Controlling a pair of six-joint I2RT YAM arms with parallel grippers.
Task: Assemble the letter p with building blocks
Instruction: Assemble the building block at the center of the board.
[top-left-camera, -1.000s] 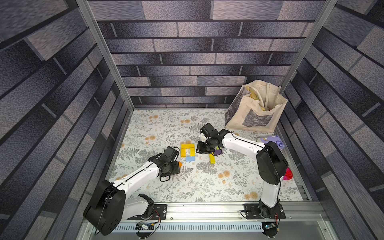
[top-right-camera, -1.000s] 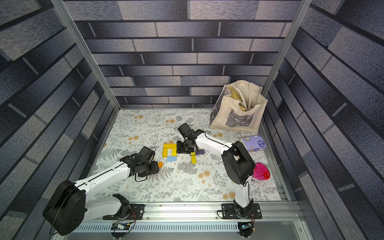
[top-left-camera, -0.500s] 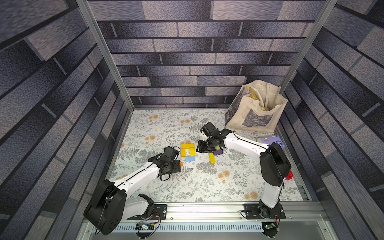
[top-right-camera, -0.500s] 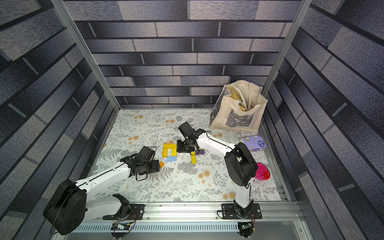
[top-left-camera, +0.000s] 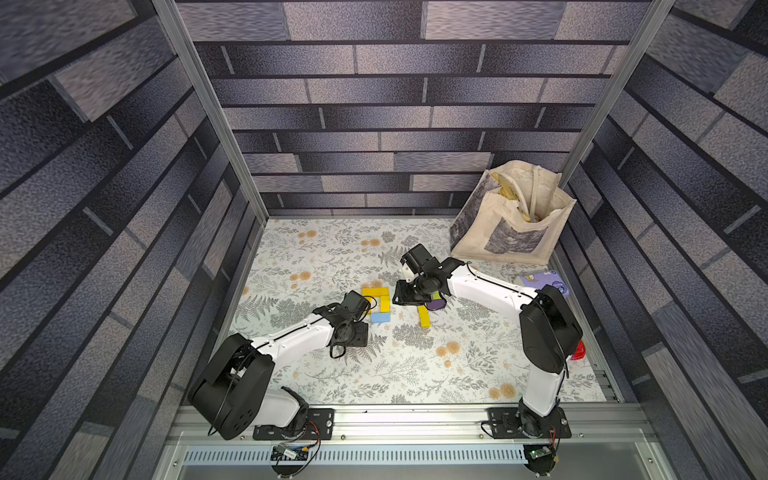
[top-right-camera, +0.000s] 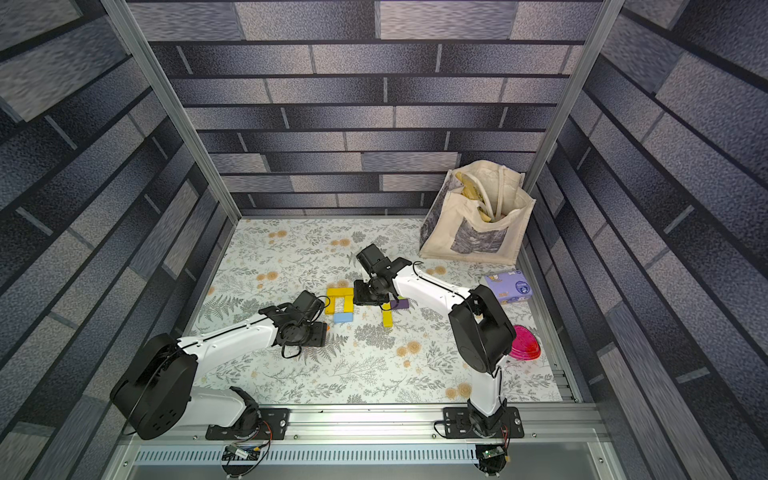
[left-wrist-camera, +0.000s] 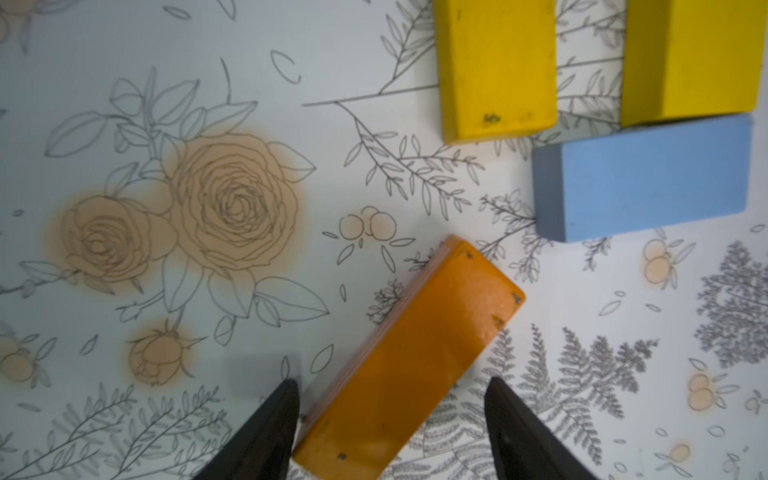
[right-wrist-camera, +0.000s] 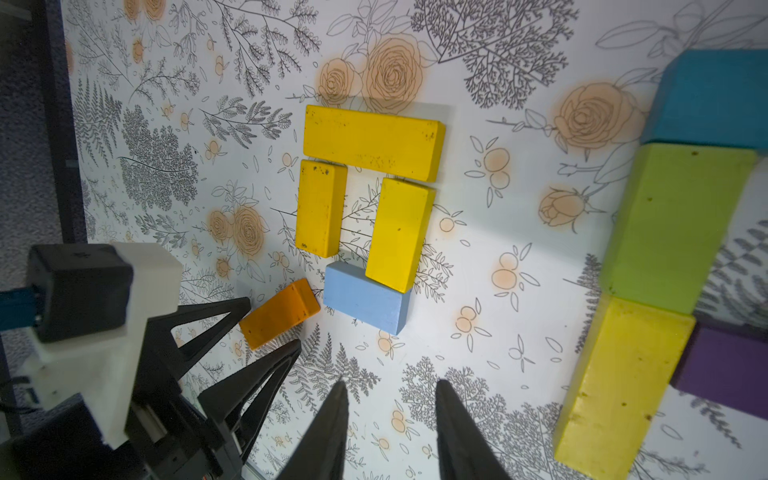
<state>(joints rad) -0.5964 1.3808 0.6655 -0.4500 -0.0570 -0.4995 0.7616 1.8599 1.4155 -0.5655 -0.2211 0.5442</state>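
Three yellow building blocks form an arch on the floral mat, with a light blue block at the foot of one leg. An orange block lies slanted beside the blue one. My left gripper is open around its near end: one finger touches its side, the other stands apart. My right gripper is open and empty over bare mat. Teal, lime green, yellow and purple blocks lie in a cluster beside it. In both top views the arch sits between the arms.
A cloth tote bag stands at the back right. A lilac tissue pack lies by the right wall and a pink object sits nearer the front. Brick-patterned walls close in three sides; a metal rail runs along the front.
My left arm has shifted toward the yellow and blue blocks, but its fingers have barely moved and the orange block lies between them. The right arm has hardly moved.
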